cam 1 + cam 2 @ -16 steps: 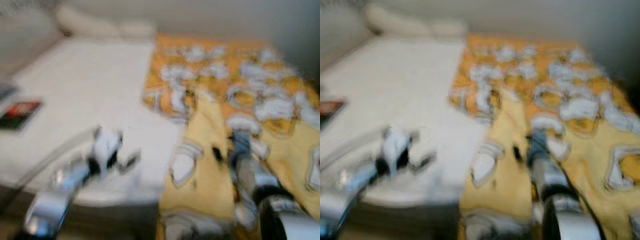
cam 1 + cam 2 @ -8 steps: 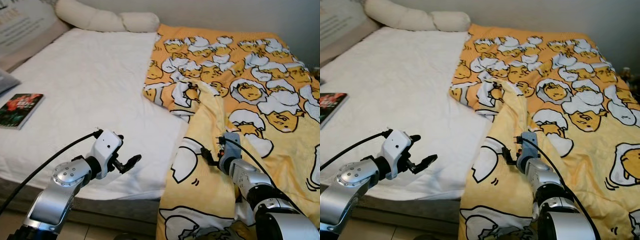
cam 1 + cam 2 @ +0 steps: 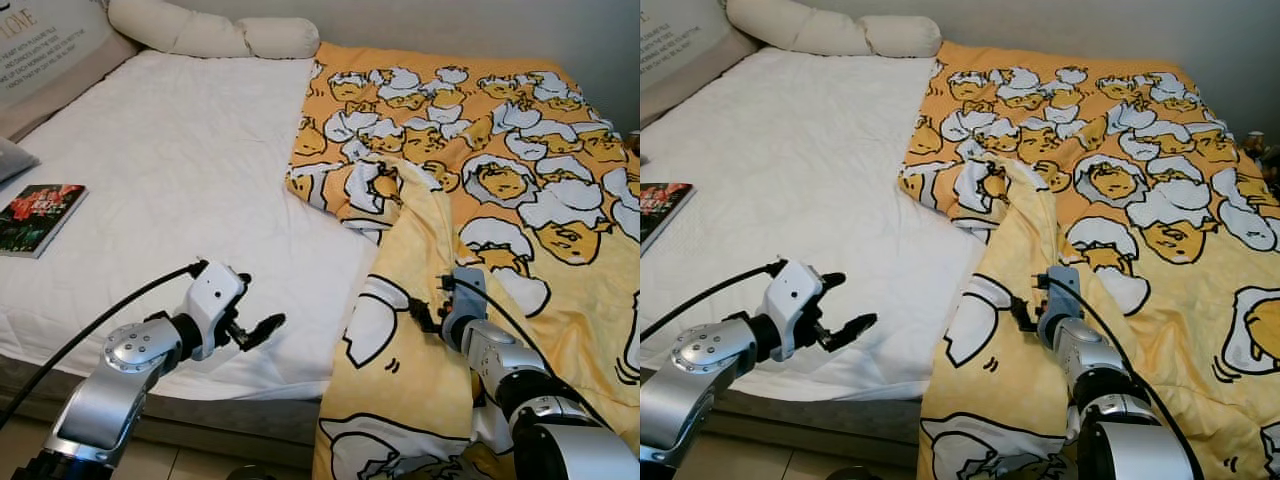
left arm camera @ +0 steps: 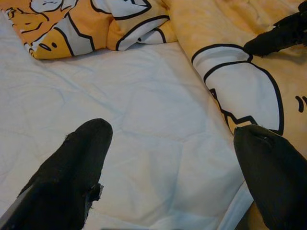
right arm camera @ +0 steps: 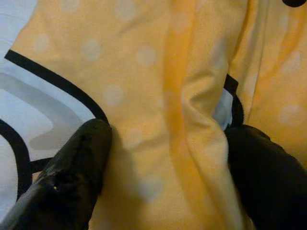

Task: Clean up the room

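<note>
My right gripper [image 5: 158, 158] straddles a ridge of the yellow blanket [image 3: 520, 180], fingers apart; left gripper [image 3: 262, 327] — also spread — hovers leftward over white sheet [image 3: 170, 170].

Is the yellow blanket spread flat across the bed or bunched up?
Partly bunched: the blanket covers only the bed's right side, its left edge folded over in a ridge.

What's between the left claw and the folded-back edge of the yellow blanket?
Nothing visible. The left claw hovers open over the bare white sheet, and just sheet lies between it and the blanket edge. The right claw is already at a fold of the blanket, fingers either side of it.
</note>
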You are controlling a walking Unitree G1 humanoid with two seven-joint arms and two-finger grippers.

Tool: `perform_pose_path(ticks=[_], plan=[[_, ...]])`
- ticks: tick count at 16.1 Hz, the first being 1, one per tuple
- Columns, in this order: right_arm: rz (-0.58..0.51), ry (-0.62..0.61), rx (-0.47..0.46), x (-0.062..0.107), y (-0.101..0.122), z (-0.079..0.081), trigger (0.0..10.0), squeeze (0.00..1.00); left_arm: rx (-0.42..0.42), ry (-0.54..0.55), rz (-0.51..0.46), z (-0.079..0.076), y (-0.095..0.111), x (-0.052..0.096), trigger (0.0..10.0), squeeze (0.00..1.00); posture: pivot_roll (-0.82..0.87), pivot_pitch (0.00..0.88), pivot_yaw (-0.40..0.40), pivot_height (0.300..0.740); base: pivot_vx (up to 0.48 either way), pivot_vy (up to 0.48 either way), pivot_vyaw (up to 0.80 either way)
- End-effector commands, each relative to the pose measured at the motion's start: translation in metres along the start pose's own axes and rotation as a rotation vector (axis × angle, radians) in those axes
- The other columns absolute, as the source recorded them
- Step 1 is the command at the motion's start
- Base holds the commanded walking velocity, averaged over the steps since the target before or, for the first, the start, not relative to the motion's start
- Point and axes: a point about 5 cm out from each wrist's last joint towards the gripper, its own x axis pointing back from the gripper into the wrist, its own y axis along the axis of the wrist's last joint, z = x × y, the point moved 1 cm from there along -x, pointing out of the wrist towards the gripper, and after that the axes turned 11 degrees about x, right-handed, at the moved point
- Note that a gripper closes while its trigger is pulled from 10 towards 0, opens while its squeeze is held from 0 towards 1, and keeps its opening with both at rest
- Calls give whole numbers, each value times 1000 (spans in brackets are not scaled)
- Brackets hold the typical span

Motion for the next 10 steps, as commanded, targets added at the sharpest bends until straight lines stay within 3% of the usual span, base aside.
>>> perform_pose_path(ticks=[1, 10], plan=[[-24, 8, -5, -1, 8, 0, 0, 0, -6, -13, 12, 1, 0, -1, 10000, 773, 115, 0, 11, 740, 0, 0, 0], [-21, 19, -13, -1, 6, 0, 0, 0, -9, -24, 16, 1, 1, -1, 10000, 776, 117, 0, 12, 740, 0, 0, 0]])
